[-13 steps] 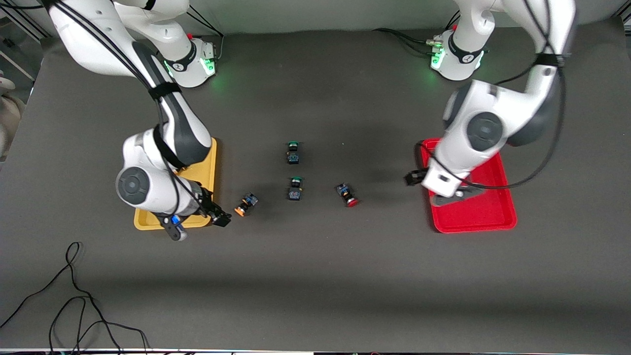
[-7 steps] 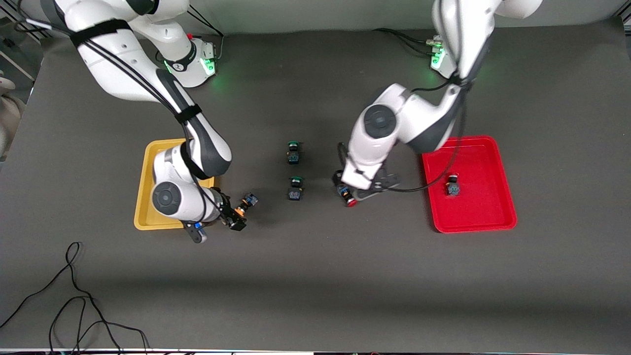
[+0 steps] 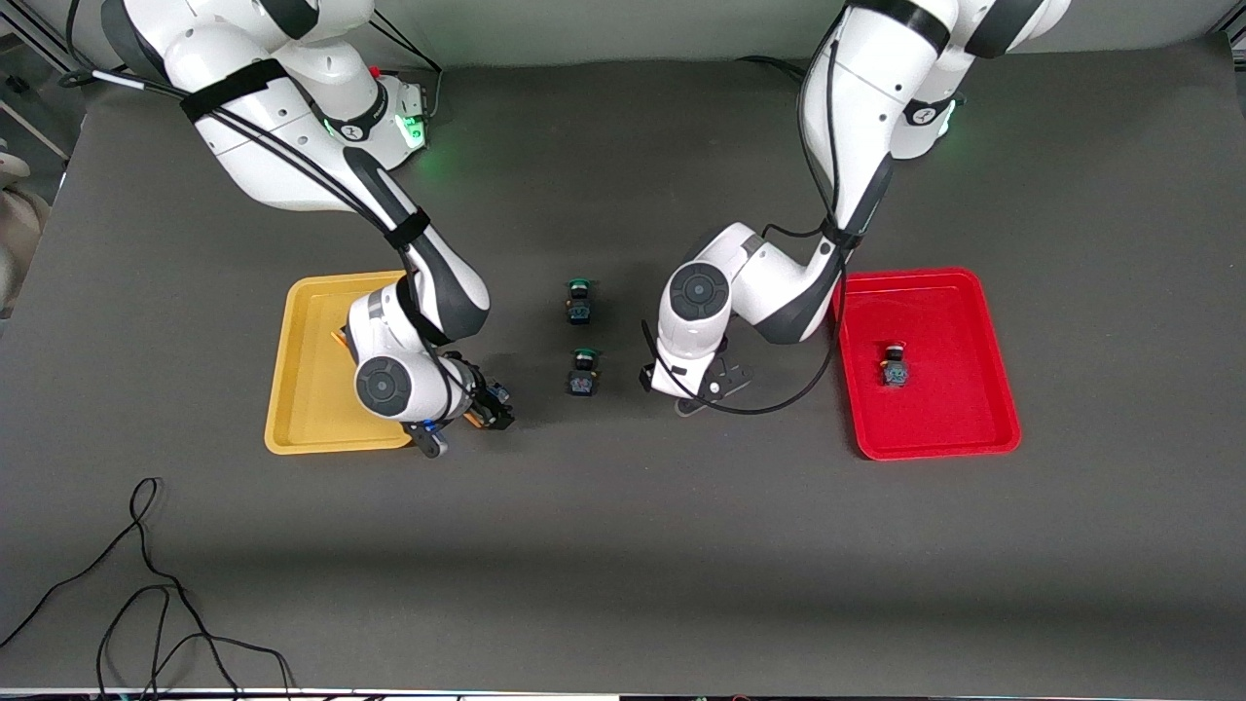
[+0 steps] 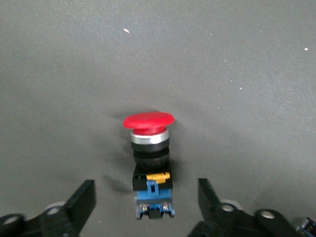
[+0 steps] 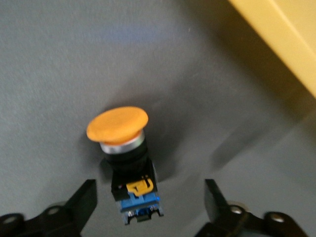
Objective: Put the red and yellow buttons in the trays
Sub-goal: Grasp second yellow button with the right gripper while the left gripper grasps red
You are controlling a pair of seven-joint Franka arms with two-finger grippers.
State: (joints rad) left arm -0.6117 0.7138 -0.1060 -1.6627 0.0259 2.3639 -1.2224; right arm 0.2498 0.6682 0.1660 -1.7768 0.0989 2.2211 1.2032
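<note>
Left gripper [image 4: 143,205]: you see its fingers spread either side of the red-capped button [image 4: 149,163], lying on the table beside the green-capped buttons [image 3: 581,374].
Right gripper [image 5: 148,207]: fingers apart around the orange-capped button [image 5: 126,158], just beside the yellow tray [image 3: 311,365].
Red tray [image 3: 959,419]: holds one button [image 3: 894,366].

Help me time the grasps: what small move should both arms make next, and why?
Probably lower and shut both grippers. The left gripper is open, its fingers either side of the red button lying on the table. The right gripper is open astride the orange button beside the yellow tray. Neither is gripped yet.
</note>
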